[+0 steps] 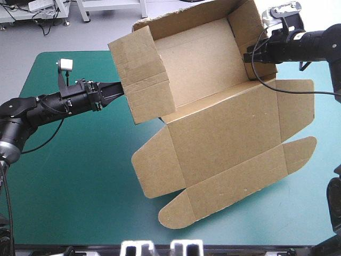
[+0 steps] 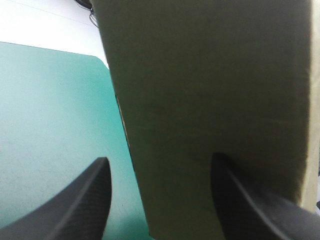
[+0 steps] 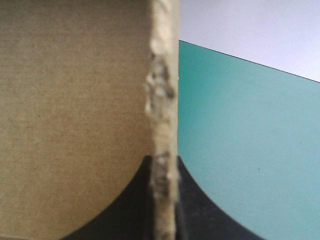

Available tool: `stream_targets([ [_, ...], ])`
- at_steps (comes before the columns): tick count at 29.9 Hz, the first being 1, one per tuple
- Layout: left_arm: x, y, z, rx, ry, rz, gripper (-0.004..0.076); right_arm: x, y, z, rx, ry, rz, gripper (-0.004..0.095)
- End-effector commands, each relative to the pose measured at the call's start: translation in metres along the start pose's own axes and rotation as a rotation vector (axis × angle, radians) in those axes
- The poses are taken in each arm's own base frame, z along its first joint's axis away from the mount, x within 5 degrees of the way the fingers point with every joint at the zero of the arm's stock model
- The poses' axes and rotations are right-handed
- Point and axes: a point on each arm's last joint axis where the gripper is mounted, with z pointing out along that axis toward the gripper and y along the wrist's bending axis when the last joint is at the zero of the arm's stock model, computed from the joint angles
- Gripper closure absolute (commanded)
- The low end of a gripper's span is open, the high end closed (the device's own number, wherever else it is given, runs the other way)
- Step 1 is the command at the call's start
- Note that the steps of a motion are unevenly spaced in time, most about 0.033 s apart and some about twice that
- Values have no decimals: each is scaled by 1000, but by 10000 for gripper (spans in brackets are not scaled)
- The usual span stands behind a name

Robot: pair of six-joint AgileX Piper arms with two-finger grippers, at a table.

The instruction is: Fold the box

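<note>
We find the left gripper (image 1: 121, 91) at the left wall (image 1: 141, 74) of the box (image 1: 202, 69), its black fingers (image 2: 87, 200) spread wide. One lies against the board's face and the other stands clear over the teal-green table (image 1: 69, 176), so it grips nothing. The box sits at the table's far middle, tipped up, its walls raised as an open tray. The lid (image 1: 224, 144) spreads flat toward the near edge with its rounded tabs (image 1: 176, 210) unfolded. On the right, the right gripper (image 1: 254, 56) is clenched on the edge of the right wall (image 1: 242, 32), the board pinched between its fingers. We judge the step in hand to be settling the left wall. To do it well, the left fingers should clamp squarely onto that wall before any push, with the right hold serving as anchor. Uneven force could twist the tray or spring a tucked wall.
</note>
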Motion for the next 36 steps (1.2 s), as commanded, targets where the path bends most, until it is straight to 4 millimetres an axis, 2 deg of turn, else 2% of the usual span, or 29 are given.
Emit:
stream_targets([
  [1, -4, -32, -2, 163, -10, 18, 297, -18, 19, -19, -21, -134, -5, 932],
  [7, -4, -37, 2, 202, -21, 8, 297, -16, 28, -5, 23, -90, -22, 932],
  [15, -4, -37, 2, 201, -19, 8, 297, -18, 30, 1, 24, -102, 0, 932],
  [22, -10, -40, 2, 163, -14, 57, 297, -19, 44, 10, 47, -99, -8, 931],
  [28, -27, -43, 3, -65, 18, 107, 297, -18, 55, 23, 51, -79, -14, 932],
  [36, -39, -51, 17, -421, 46, 223, 297, -17, 68, 44, 46, -88, -3, 932],
])
